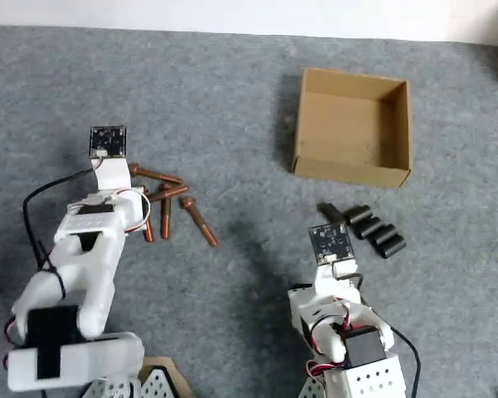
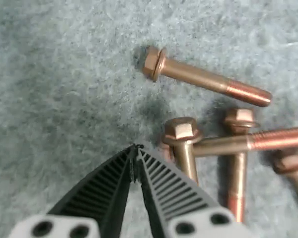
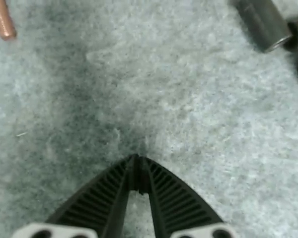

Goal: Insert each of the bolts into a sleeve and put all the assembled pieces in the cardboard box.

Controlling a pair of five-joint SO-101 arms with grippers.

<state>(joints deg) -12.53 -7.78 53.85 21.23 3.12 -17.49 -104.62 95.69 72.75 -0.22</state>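
Left gripper point(image 2: 135, 148) closed, empty, tips beside 5 loose bolts point(image 2: 203, 82), likely staging a pick. Right gripper point(image 3: 138, 158) closed, empty, near sleeves point(image 3: 260, 22). Cardboard box point(image 1: 353, 79) unfilled.

High view: I cannot count the bolts point(image 1: 170, 192), since the left arm point(image 1: 87, 249) covers part of the pile. Right wrist view: one bolt tip point(image 3: 1, 20) and the sleeves point(image 3: 262, 22) are cut off by the frame edge.
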